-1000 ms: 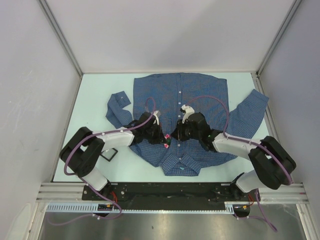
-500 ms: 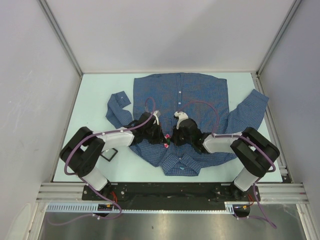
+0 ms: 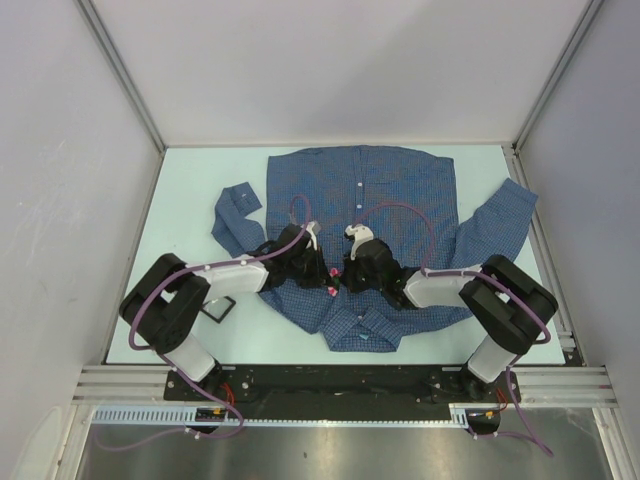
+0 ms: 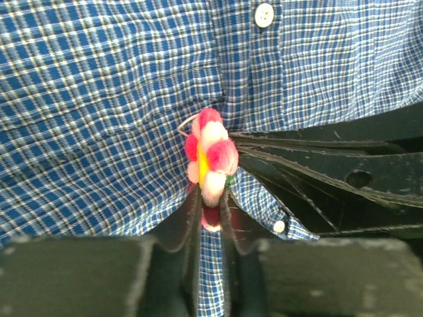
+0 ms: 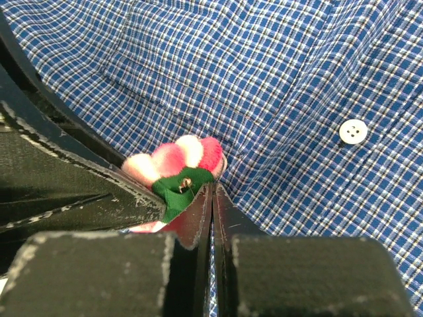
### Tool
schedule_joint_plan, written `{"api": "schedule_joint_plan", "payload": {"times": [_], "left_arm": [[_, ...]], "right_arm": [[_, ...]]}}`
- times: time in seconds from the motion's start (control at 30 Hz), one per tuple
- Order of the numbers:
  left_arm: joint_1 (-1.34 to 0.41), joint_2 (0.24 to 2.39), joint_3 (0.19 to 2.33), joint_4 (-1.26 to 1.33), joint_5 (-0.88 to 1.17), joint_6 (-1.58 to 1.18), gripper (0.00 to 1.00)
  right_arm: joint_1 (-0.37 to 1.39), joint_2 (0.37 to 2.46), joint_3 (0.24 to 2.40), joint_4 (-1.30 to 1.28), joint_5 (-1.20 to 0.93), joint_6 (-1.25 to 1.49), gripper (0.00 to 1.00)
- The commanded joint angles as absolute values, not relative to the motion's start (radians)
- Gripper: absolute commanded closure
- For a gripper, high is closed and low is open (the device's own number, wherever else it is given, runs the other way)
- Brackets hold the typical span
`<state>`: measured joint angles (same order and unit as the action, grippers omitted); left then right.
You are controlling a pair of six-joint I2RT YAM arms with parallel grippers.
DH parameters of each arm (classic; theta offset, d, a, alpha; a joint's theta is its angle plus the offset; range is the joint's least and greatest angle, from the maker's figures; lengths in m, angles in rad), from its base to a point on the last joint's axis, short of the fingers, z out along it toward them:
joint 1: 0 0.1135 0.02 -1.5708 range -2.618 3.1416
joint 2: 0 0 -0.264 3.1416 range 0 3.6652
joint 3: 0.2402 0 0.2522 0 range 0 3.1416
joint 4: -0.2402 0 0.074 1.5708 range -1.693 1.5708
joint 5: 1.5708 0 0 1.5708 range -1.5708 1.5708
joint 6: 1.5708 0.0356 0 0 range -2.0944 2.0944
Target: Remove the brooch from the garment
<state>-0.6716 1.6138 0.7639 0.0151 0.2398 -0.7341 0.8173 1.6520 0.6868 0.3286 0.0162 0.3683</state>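
The blue checked shirt [image 3: 400,190] lies flat on the table, collar towards me. The pink-red flower brooch [image 4: 210,153] stands on edge, lifted a little with a fold of fabric; it shows as a pink spot from above [image 3: 331,290]. My left gripper [image 4: 210,198] is shut on the brooch's lower petals [image 3: 326,278]. My right gripper [image 5: 212,189] comes from the other side [image 3: 343,279], shut against the brooch's green back [image 5: 177,187]. Its fingers [image 4: 330,173] show in the left wrist view.
White buttons [image 4: 264,14] [image 5: 353,131] run along the placket near both grippers. A small black frame-like object [image 3: 217,308] lies on the pale table [image 3: 190,190] left of the shirt. Side walls enclose the table.
My right arm has folded in and its gripper has moved down, closer to the brooch. The left arm and the brooch have stayed in place.
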Motion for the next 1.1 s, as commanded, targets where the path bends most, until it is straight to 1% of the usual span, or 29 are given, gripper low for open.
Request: {"api": "schedule_joint_plan", "payload": {"times": [0.0, 0.07, 0.1, 0.43, 0.47, 0.63, 0.83, 0.87, 0.9, 1.07], "left_arm": [[-0.657, 1.628, 0.715, -0.058, 0.14, -0.713, 0.76], [-0.657, 1.614, 0.71, -0.054, 0.14, -0.713, 0.7], [-0.657, 1.611, 0.71, -0.049, 0.138, -0.716, 0.64], [-0.658, 1.62, 0.713, -0.005, 0.155, -0.762, 0.54], [-0.658, 1.615, 0.704, 0.027, 0.156, -0.767, 0.52], [-0.657, 1.598, 0.684, 0.057, 0.164, -0.788, 0.48], [-0.658, 1.574, 0.652, 0.121, 0.169, -0.818, 0.4], [-0.657, 1.569, 0.647, 0.135, 0.167, -0.821, 0.37], [-0.658, 1.566, 0.647, 0.138, 0.169, -0.819, 0.31], [-0.667, 1.58, 0.676, 0.123, 0.154, -0.807, 0.29]], "right_arm": [[0.847, 1.625, 0.709, 0.348, -0.006, 0.4, 1.0], [0.847, 1.612, 0.703, 0.35, -0.009, 0.403, 1.0], [0.85, 1.603, 0.701, 0.35, -0.011, 0.41, 1.0], [0.848, 1.568, 0.686, 0.333, 0.0, 0.416, 1.0], [0.847, 1.562, 0.686, 0.325, 0.029, 0.41, 1.0], [0.839, 1.537, 0.684, 0.298, 0.061, 0.399, 1.0], [0.824, 1.491, 0.675, 0.269, 0.089, 0.402, 1.0], [0.822, 1.486, 0.675, 0.264, 0.095, 0.405, 1.0], [0.815, 1.48, 0.673, 0.258, 0.101, 0.41, 1.0], [0.798, 1.476, 0.675, 0.245, 0.097, 0.423, 1.0]]}}
